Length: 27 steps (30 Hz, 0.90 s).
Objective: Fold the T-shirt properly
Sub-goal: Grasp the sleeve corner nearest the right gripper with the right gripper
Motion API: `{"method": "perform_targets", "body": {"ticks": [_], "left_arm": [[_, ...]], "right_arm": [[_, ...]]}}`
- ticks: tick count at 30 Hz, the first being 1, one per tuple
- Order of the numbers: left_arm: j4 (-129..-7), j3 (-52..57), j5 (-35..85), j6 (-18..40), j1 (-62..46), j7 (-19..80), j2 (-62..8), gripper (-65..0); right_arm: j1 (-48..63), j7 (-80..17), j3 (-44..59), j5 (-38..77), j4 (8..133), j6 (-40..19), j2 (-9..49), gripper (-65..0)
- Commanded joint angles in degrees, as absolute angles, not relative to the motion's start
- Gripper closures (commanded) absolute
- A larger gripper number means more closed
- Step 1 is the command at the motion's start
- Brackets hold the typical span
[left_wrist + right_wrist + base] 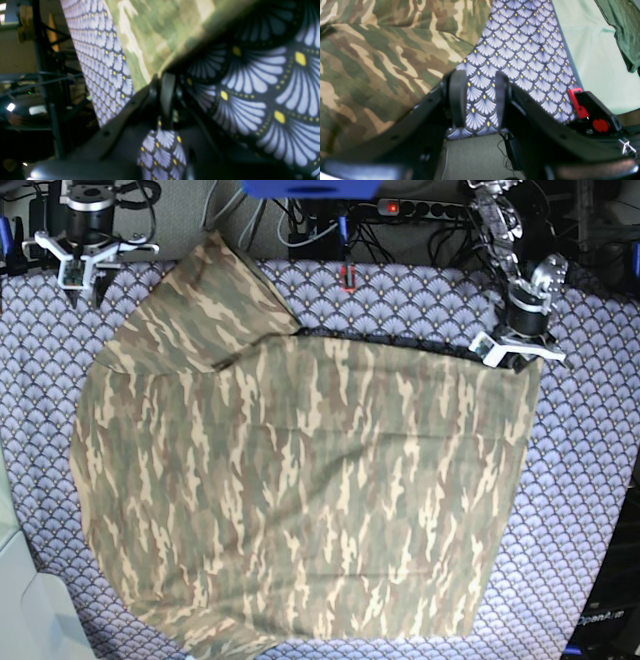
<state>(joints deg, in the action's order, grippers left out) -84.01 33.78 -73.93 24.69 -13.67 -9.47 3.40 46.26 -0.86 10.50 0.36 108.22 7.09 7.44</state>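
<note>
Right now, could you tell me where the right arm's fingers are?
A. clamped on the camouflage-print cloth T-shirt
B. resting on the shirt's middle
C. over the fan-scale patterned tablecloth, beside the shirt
C: in the right wrist view the fingers frame only purple-grey fan-scale patterned tablecloth, with the camouflage-print cloth T-shirt lying off to one side.

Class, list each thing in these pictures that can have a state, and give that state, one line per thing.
T-shirt: spread flat, not yet folded.
Tablecloth: laid out under the shirt.
Left tool: shut at the shirt's edge.
Right tool: open over the tablecloth, holding nothing.
</note>
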Motion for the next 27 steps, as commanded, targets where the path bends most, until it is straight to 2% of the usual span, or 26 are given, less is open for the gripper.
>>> {"method": "perform_targets", "body": {"ticks": [1, 5, 9, 13, 16, 19, 23, 27], "left_arm": [[-84.18, 33.71, -73.36, 26.51, -14.73, -9.89, 3.74, 0.0], [-84.09, 33.8, -73.01, 26.51, -15.69, -10.15, 3.74, 0.0], [-84.18, 33.8, -70.55, 26.51, -15.96, -10.24, 3.74, 0.0], [-84.18, 33.8, -68.88, 26.51, -15.96, -10.07, 3.82, 0.0], [-84.18, 33.8, -68.53, 26.51, -16.13, -9.98, 4.35, 0.0], [-84.18, 33.8, -68.53, 26.51, -16.31, -10.07, 4.97, 0.0], [-84.0, 33.8, -68.53, 26.51, -16.31, -10.07, 5.93, 0.0], [-84.09, 33.8, -68.53, 26.51, -16.13, -10.15, 6.2, 0.0]], "right_arm": [[46.9, 0.57, 11.12, -0.04, 109.05, 7.08, 7.69, -17.5], [46.9, 0.31, 11.65, -1.98, 109.05, 7.08, 7.96, -22.0], [46.29, 0.66, 9.71, -17.1, 107.38, 7.08, 6.37, -27.8], [43.21, 0.75, 7.25, -32.75, 102.64, 7.08, 3.74, -29.1], [41.19, 0.75, 6.99, -39.43, 101.14, 6.99, 2.59, -29.1], [40.48, 0.75, 6.9, -41.71, 101.41, 6.9, 2.86, -29.1], [39.87, 0.75, 7.08, -41.8, 101.41, 1.63, 3.74, -29.1], [39.87, 0.75, 6.99, -41.8, 101.58, 1.1, 5.14, -29.1]]}}
